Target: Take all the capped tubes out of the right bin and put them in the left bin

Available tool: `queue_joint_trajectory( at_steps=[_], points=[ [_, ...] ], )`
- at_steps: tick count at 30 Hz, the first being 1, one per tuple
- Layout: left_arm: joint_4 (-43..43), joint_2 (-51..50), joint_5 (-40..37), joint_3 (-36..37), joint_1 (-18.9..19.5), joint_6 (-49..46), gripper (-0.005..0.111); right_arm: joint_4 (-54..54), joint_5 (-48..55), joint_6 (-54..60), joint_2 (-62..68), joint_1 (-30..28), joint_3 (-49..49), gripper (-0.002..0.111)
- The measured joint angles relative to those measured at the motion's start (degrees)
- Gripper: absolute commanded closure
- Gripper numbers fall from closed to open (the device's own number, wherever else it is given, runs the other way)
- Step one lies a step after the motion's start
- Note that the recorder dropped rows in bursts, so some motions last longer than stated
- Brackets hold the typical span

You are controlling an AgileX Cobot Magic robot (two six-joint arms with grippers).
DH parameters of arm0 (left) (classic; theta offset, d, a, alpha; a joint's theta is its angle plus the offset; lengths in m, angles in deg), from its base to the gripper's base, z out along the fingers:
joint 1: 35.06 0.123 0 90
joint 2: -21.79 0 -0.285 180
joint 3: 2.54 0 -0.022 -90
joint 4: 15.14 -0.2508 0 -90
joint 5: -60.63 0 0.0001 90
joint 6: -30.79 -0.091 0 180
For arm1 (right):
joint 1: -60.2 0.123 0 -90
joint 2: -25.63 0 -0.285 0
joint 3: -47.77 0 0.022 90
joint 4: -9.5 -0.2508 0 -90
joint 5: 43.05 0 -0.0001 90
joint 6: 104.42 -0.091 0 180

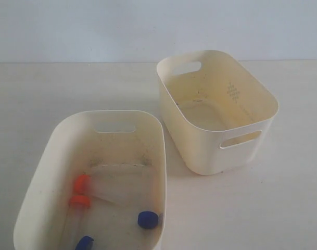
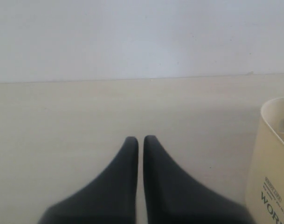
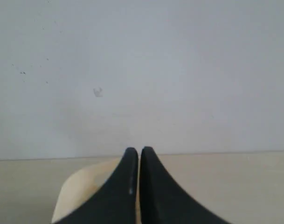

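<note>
The wide, shallow left bin [image 1: 59, 140] holds the capped tubes: two with orange caps [image 1: 81, 183] [image 1: 79, 201] and two with dark blue caps [image 1: 148, 219] [image 1: 85, 242], lying on its floor. The taller right bin [image 1: 252, 156] shows a bare floor with no tube in it. No arm appears in the exterior view. My left gripper [image 2: 140, 138] is shut with nothing between its fingers, above bare table. My right gripper [image 3: 140, 149] is shut and holds nothing, with a cream bin [image 3: 81, 191] partly hidden behind its fingers.
A light table [image 1: 283, 208] carries both bins, which stand close together, and a pale wall [image 1: 96, 26] rises behind. A cream bin's outer wall with a printed label [image 2: 272, 186] shows at the edge of the left wrist view.
</note>
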Motion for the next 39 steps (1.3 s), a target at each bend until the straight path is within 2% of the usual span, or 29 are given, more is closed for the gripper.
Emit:
queue_joint_trajectory(
  at_steps=[2, 7, 13, 18, 25, 34, 39],
  points=[
    [0.0, 0.0, 0.0, 0.0, 0.0, 0.0, 0.102, 0.0, -6.95, 0.29, -3.15, -0.61, 9.3, 0.107],
    [0.0, 0.0, 0.0, 0.0, 0.0, 0.0, 0.102, -0.08, -19.86, 1.47, -6.3, -0.79, 25.14, 0.107],
    [0.0, 0.0, 0.0, 0.0, 0.0, 0.0, 0.102, -0.21, -24.44, 4.34, -7.14, -0.84, 31.86, 0.107],
    [0.0, 0.0, 0.0, 0.0, 0.0, 0.0, 0.102, -0.21, -18.95, 5.93, -14.86, -0.84, 32.55, 0.107],
    [0.0, 0.0, 0.0, 0.0, 0.0, 0.0, 0.102, -0.21, -3.14, 6.92, -32.83, -0.84, 32.55, 0.107],
    [0.0, 0.0, 0.0, 0.0, 0.0, 0.0, 0.102, -0.21, 11.31, 9.07, -34.09, -0.93, 32.92, 0.107],
    [0.0, 0.0, 0.0, 0.0, 0.0, 0.0, 0.102, -0.21, 13.25, 9.29, -34.09, -2.0, 32.92, 0.107]
  ],
)
